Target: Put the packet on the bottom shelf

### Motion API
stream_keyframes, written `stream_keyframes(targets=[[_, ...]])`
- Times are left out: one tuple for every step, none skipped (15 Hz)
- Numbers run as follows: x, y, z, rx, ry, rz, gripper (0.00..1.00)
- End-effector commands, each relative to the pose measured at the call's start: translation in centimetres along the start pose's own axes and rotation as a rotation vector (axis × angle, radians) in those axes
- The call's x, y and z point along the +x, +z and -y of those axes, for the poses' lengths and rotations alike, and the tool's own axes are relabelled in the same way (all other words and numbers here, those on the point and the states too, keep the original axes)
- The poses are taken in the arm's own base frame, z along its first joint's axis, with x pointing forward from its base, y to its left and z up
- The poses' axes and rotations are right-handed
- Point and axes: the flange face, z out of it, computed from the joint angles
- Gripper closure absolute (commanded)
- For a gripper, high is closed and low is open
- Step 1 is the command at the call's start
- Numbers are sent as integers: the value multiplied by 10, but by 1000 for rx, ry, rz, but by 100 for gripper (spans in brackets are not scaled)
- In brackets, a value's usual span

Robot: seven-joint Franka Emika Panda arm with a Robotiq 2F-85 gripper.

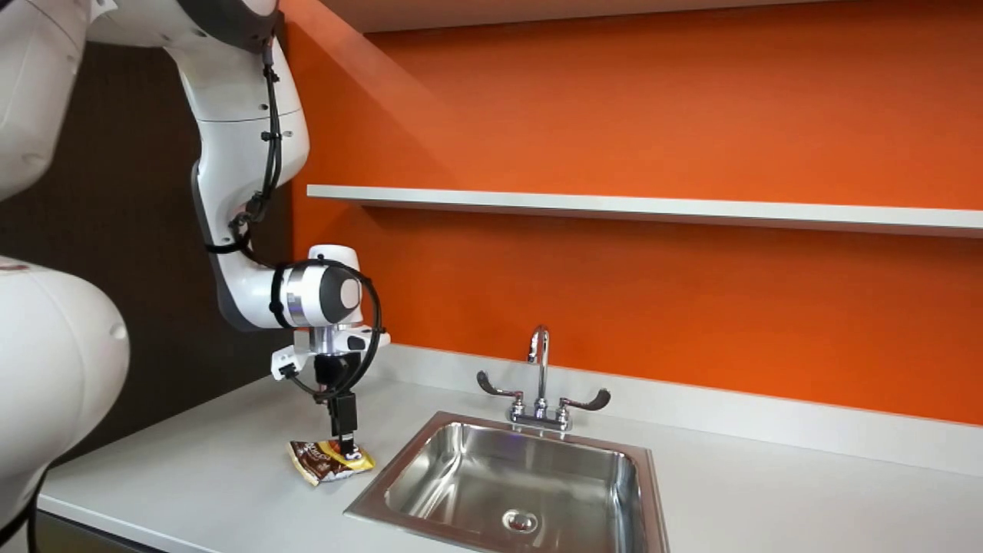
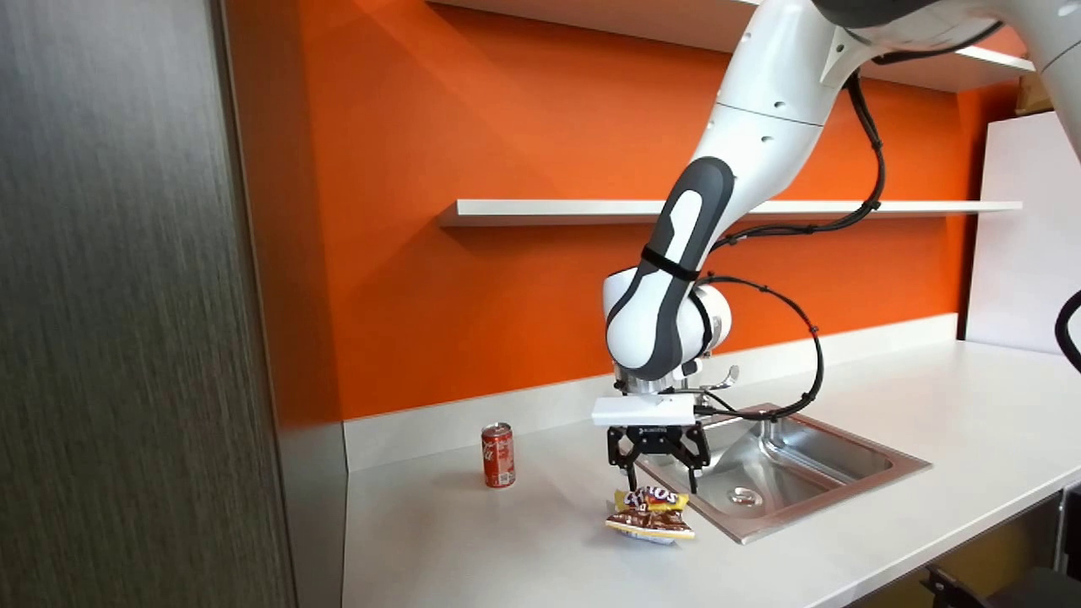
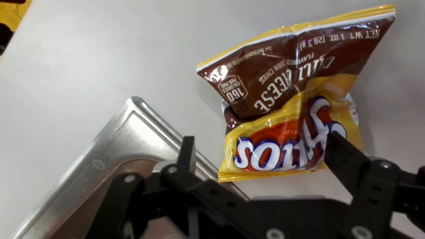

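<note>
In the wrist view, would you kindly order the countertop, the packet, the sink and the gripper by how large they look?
Largest first, by visible area:
1. Countertop
2. Packet
3. Sink, only a corner showing
Unranked: gripper; it sits closer to the camera and looks roughly packet-sized, so its place is unsure.

Arm (image 1: 242,157) is glossy white, rounded fat links (image 2: 773,127), thin dark seam lines (image 1: 238,121), small round dimples (image 2: 779,105) in places. Dark grey trim (image 2: 716,194) frames a long white inset (image 2: 686,221). Black straps (image 2: 670,263) circle the links. Black cables (image 1: 273,111) run outside the arm, bunched with black ties (image 1: 270,137), big loop (image 2: 816,338) near the wrist (image 1: 338,298). Wrist has a silver metal collar (image 1: 324,340) and a flat white block (image 2: 644,411). Gripper (image 2: 663,488) is black, angular linkages (image 2: 699,447), pale lettering (image 2: 654,431) too small to read. Wrist view: round grey screw heads (image 3: 275,233), black fingers (image 3: 186,146), grey inner face on one. Reddish marking (image 1: 11,267) on a white rounded section (image 1: 61,369), only partly visible.
</note>
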Motion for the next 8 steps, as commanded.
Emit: stream_keyframes(targets=[[-1, -1, 4, -12, 22, -3, 0], [-2, 0, 4, -12, 16, 0, 0], [-3, 1, 5, -12, 12, 3, 0], [-3, 2, 5, -16, 9, 3, 0], [-4, 3, 6, -18, 5, 9, 0], [-6, 5, 6, -20, -1, 12, 0], [-7, 6, 6, -20, -4, 15, 0], [-8, 7, 7, -22, -9, 18, 0]])
